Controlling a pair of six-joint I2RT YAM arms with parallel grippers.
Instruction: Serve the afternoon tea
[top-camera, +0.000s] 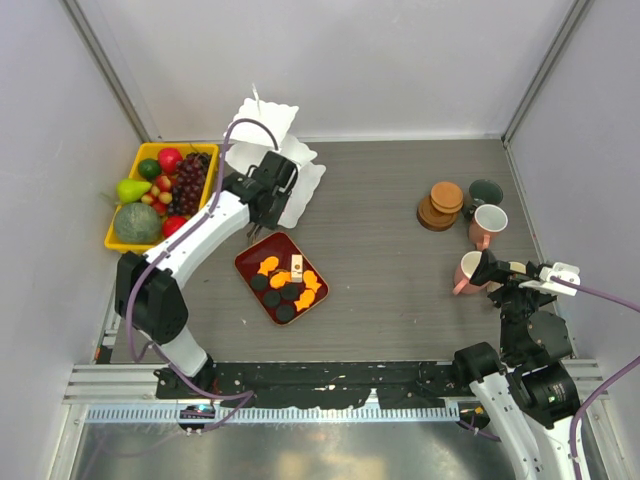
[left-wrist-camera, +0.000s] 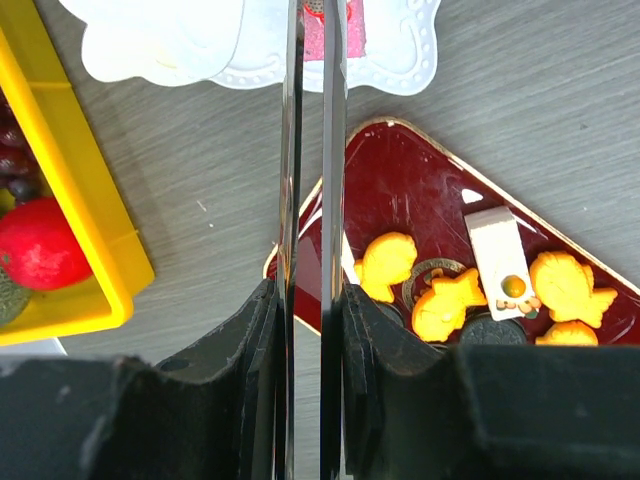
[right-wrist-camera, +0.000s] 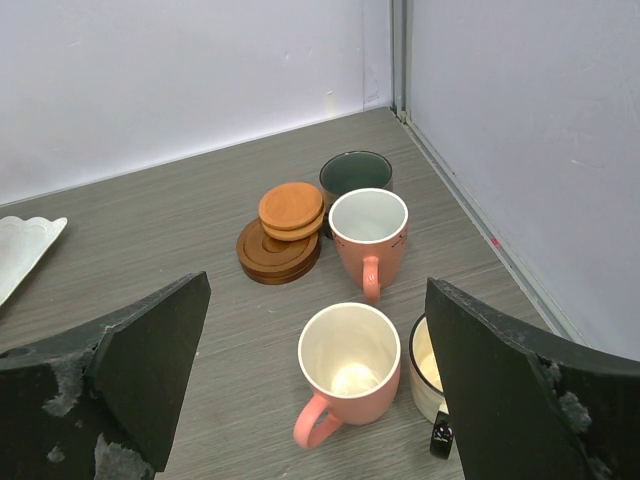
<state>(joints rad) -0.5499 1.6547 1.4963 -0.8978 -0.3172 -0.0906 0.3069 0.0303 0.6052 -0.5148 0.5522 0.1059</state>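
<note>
The left jaws clamp tongs (left-wrist-camera: 334, 150) — right jaws gape before mugs (right-wrist-camera: 350, 370).

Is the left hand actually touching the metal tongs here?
Touching. The left wrist view shows the left hand with both black fingers pressed against the outer faces of the metal tongs, squeezing the two blades nearly together.

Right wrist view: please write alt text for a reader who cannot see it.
The open right pincer frames two pink mugs, a dark green mug and a half-hidden cream mug; stacked brown coasters lie left of them.
</note>
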